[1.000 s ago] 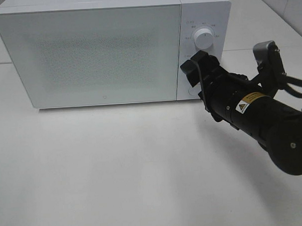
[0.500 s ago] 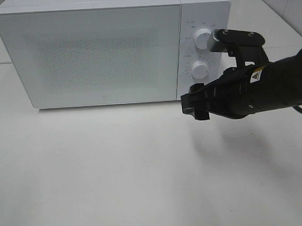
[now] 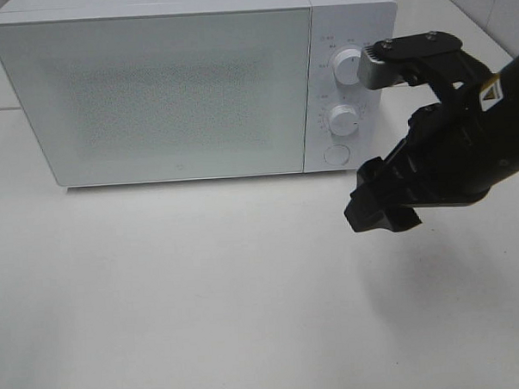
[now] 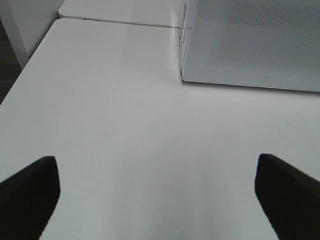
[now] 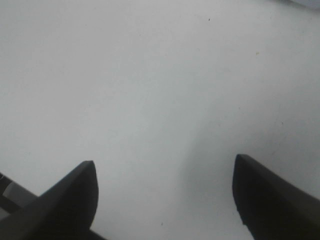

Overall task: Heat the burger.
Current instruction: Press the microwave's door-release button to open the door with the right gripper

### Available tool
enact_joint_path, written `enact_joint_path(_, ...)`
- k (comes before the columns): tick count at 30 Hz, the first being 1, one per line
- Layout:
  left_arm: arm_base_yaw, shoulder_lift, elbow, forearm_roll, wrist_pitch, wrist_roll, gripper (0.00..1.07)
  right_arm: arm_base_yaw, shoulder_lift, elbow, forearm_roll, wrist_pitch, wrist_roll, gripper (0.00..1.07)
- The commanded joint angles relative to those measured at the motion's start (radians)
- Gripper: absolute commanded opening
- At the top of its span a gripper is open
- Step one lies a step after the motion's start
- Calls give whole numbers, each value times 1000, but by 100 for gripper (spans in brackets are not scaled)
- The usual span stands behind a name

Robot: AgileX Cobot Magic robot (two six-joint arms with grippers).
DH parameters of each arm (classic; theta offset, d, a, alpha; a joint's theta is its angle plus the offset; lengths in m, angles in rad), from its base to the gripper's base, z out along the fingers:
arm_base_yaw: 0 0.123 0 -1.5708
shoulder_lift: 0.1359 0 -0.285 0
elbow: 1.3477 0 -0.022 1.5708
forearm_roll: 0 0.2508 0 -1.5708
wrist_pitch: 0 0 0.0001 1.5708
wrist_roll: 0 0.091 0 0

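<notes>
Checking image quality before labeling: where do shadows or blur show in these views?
High view: evenly lit, right claw casts a soft shadow on the table. Left wrist view: microwave fairly sharp, fingers of the left claw dark, soft-edged. Right wrist view: hazy, fingers blurred.

The microwave [image 3: 194,85] at the worktop's [image 3: 204,300] rear edge is white. Its door [image 3: 160,95] carries a fine grey dotted mesh, and its knobs [image 3: 347,67] are white. The worktop is plain white. The right gripper [image 3: 379,212] and its arm [image 3: 469,155] are black, with a yellow label [image 3: 493,86] and a grey bracket [image 3: 404,50]. The left gripper [image 4: 155,195] is black.
</notes>
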Motion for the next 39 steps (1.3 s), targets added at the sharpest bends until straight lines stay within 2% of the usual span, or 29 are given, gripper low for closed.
enact_joint_path(1,3,-6,1,-4,2,3,98,-5,-81,-8,-8,134,3,74)
enact_joint_path(19,3,-6,1,-4,2,3,98,-5,-390,-1,-7,418,17,74)
enact_joint_path(22,3,-6,1,-4,2,3,98,-5,-432,17,-7,424,18,74)
enact_joint_path(25,3,-6,1,-4,2,3,98,-6,-571,101,-7,414,18,74)
enact_joint_path(30,3,-6,1,-4,2,3,98,-7,-722,166,-7,415,19,74)
enact_joint_path(39,3,-6,1,-4,2,3,98,-22,-865,216,-5,438,28,74)
